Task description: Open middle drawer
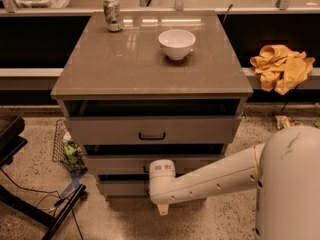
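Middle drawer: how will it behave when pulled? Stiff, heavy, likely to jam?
Probably rigid: the middle drawer has a flat, boxy front. It likely slides straight out rather than tipping, being housed in the cabinet. Weight is hard to judge; its inside is hidden. The tool sits at its front centre.

Dim warm light; claw (161, 167) at middle drawer (112, 164)

Open floor straight before the grey-beige three-drawer cabinet (150, 69), left of its centre. Barred at its front right by the white robot arm (220, 174), slanting in to the gripper (161, 170) close at the middle drawer (115, 163) front. Crowded at its left foot by a wire basket (61, 143) and black stand legs (55, 216). On its top, just a white bowl (176, 43) mid-back and a drink can (112, 14) back left.
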Motion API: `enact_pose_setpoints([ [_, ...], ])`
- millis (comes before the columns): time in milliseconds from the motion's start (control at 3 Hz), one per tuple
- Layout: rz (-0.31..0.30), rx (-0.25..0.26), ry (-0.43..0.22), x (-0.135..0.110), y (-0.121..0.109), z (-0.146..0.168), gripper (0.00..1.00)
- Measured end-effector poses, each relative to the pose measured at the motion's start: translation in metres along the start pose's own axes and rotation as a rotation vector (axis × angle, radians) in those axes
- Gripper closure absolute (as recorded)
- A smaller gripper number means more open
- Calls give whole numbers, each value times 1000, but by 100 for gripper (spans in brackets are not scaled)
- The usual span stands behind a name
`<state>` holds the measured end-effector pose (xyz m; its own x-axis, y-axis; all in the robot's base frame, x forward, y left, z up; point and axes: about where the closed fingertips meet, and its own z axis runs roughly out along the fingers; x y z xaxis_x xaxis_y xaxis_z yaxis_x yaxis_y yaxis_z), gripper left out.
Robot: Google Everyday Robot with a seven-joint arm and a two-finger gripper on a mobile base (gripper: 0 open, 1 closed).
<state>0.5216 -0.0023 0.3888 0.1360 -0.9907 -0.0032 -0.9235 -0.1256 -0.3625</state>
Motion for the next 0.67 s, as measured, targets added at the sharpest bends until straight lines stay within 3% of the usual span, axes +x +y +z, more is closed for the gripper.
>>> enact_pose_setpoints([
  [667, 15, -33, -52, -18, -1, 19, 0],
])
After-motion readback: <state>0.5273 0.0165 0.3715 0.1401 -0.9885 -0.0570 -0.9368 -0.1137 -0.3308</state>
